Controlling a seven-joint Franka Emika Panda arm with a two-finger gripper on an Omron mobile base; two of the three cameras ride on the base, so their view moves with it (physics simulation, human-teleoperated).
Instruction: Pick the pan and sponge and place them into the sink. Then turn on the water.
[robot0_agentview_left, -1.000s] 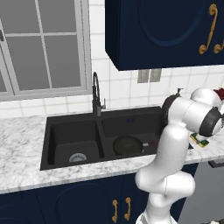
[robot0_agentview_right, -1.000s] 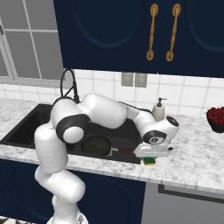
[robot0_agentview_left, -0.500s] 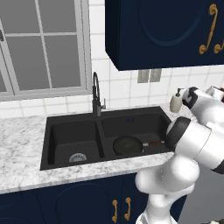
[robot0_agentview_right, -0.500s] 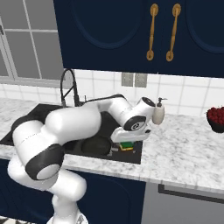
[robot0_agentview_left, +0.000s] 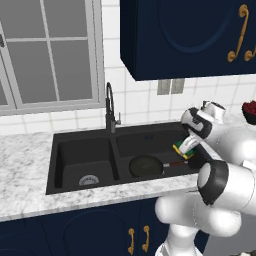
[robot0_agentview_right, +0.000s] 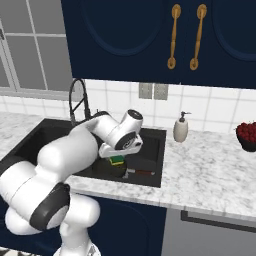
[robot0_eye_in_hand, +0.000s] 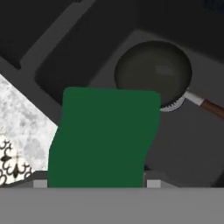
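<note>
My gripper (robot0_agentview_left: 186, 147) is shut on the sponge (robot0_agentview_left: 180, 148), green on top and yellow beneath, and holds it over the right basin of the black sink (robot0_agentview_left: 80, 161). From the right, the sponge (robot0_agentview_right: 118, 161) hangs just under the hand above that basin. The green sponge (robot0_eye_in_hand: 105, 135) covers the lower middle of the hand view and the fingertips show on either side of it. On the right basin's floor lies the black pan (robot0_agentview_left: 145, 165), its reddish-brown handle pointing right. The pan (robot0_eye_in_hand: 153, 72) lies below and beyond the sponge. No stream runs from the black faucet (robot0_agentview_left: 110, 107).
A cream soap dispenser (robot0_agentview_right: 180, 129) stands on the marble counter right of the sink (robot0_agentview_right: 151, 137). A dark bowl of red fruit (robot0_agentview_right: 247, 135) sits at the far right. Dark blue cabinets hang above; a window is behind the left basin.
The arm has swung left from the counter's front edge, carrying the sponge to a spot over the right basin. The pan has not moved.
</note>
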